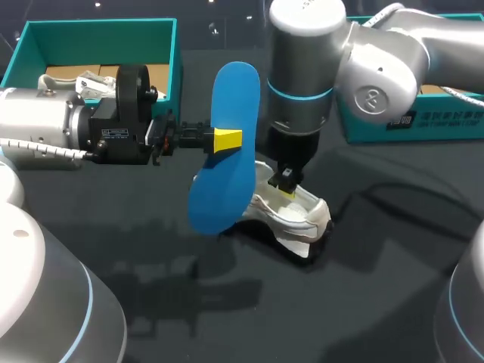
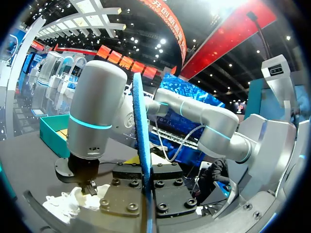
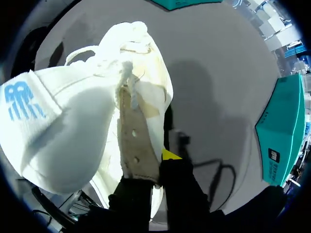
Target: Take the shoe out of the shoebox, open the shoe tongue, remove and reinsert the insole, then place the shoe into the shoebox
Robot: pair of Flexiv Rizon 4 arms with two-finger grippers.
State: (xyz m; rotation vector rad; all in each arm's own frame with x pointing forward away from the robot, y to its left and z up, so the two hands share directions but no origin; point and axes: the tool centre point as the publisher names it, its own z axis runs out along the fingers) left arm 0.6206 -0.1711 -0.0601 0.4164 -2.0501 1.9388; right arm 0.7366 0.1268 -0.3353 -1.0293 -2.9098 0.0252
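A blue insole (image 1: 233,98) hangs upright in the air above the table, and my left gripper (image 1: 227,141) is shut on its middle. In the left wrist view the insole (image 2: 140,131) shows edge-on between the fingers of that gripper (image 2: 147,194). The white shoe (image 1: 299,215) lies on the dark table just below and right of the insole. My right gripper (image 1: 287,189) comes down from above and is shut on the shoe's side wall by the opening. In the right wrist view that gripper (image 3: 158,167) pinches the eyelet flap (image 3: 133,141), with the tongue (image 3: 39,131) folded outward.
The teal shoebox (image 1: 172,53) with paper inside stands at the back left, behind my left arm. A second teal box part (image 1: 408,125) lies at the back right under my right arm, also in the right wrist view (image 3: 284,131).
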